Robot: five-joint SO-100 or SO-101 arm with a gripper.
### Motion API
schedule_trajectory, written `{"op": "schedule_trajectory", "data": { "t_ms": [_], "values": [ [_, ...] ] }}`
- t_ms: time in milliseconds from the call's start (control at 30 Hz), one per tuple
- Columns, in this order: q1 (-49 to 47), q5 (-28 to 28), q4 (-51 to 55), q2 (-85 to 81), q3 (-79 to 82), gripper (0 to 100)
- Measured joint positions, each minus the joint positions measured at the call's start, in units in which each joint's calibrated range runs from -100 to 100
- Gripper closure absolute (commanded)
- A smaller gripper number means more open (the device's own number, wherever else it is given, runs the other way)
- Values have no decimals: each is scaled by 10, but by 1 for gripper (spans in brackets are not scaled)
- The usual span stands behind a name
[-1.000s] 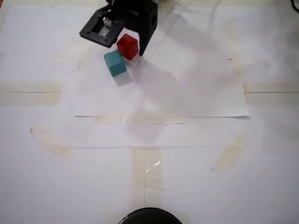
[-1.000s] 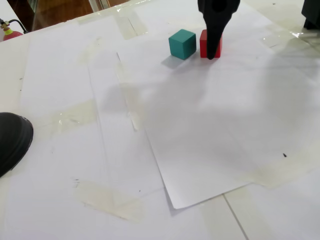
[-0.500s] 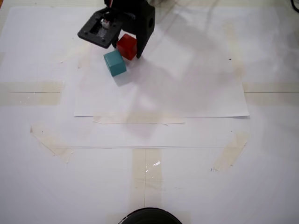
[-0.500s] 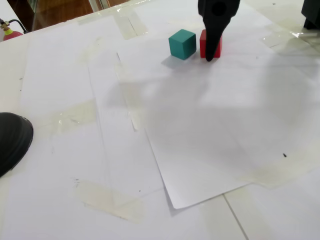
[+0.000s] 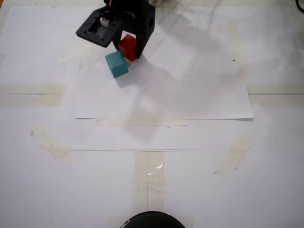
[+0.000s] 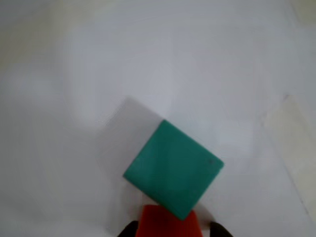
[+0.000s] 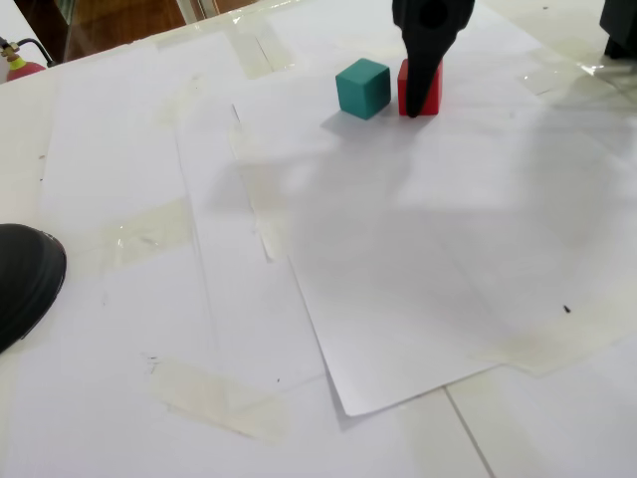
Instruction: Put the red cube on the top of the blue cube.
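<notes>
On the paper-covered counter [image 7: 418, 299], the teal blue cube [image 7: 361, 88] sits just left of the red cube [image 7: 418, 88], a narrow gap between them. The black end effector [image 7: 420, 95] descends from the top edge, one finger crossing the red cube's front face. A dark rounded object [image 7: 25, 279] sits at the left edge.

Red cube [image 5: 127, 46]: plain bright red. Blue cube [image 5: 117, 64]: plain matte teal, greener in wrist view. Gripper [image 5: 129, 53]: black. Paper sheet [image 5: 190, 85]: white. Tape strips [image 5: 31, 94]: pale beige, translucent.
</notes>
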Motion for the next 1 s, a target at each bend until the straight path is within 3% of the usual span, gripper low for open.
{"op": "schedule_trajectory", "data": {
  "t_ms": [500, 1000],
  "values": [
    [1, 3, 8, 0, 1, 88],
    [-6, 10, 151, 2, -77, 89]
  ]
}}
